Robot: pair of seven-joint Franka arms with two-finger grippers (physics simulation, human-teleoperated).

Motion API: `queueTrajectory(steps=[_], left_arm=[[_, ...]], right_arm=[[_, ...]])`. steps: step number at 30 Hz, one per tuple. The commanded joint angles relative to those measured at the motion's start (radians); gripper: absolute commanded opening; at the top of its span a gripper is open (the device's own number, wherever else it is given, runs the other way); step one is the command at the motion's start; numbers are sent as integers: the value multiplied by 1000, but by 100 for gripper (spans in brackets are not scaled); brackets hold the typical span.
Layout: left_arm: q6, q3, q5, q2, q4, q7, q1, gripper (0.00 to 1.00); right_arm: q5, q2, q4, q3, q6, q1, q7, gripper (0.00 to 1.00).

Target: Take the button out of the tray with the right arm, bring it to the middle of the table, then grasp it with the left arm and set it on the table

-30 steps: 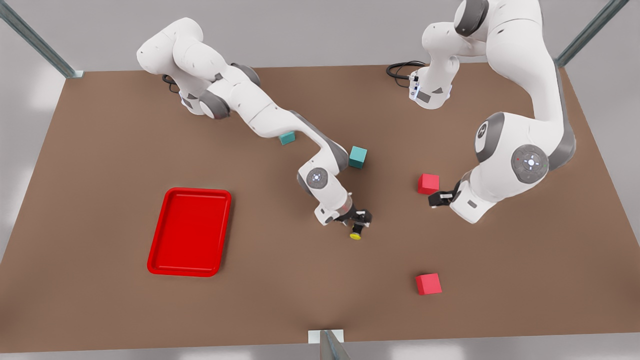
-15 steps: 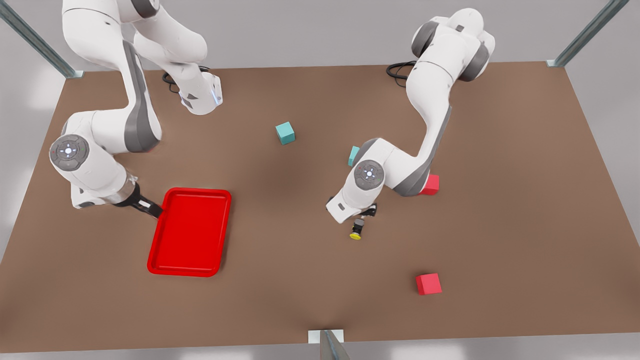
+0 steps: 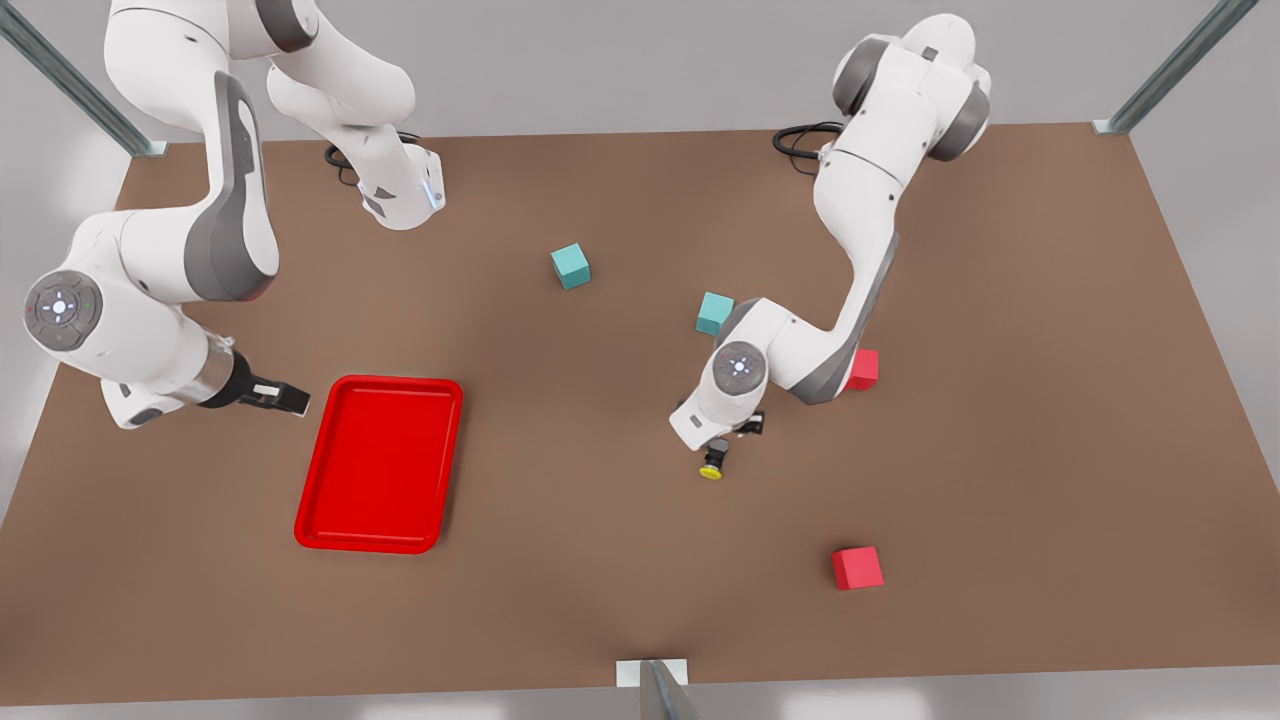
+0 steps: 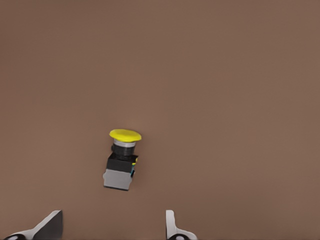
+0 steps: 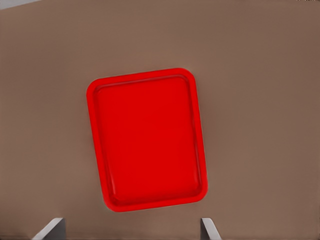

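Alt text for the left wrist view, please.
The button, yellow cap on a grey-and-black body, lies on its side on the bare brown table, apart from the left gripper, whose open fingertips frame the space just short of it.

- The table (image 3: 640, 600) is a broad, flat, matte brown slab, its surface plain and even in tone, with a soft darker shading near its middle.
- Beyond the far edge rises a plain pale grey wall (image 3: 620, 60), unmarked.
- Pale grey floor (image 3: 1230, 300) shows past the table at the front view's right and left, with faint bright patches of light along the near edge.
- Slanted metal frame bars stand at the far corners: one (image 3: 70, 85) at the front view's left, one (image 3: 1180, 65) at its right.
- A third metal bar (image 3: 662, 692) on a small pale bracket meets the middle of the near edge.
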Motion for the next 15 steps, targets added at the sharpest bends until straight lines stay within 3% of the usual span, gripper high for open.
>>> queueTrajectory(steps=[1, 15], left_arm=[[69, 0, 28, 21, 3, 15, 1, 100], [136, 5, 84, 117, 15, 121, 4, 100]], right_arm=[[-2, 1, 1, 0, -10, 3, -226, 100], [-3, 27, 1, -6, 29, -12, -226, 100]])
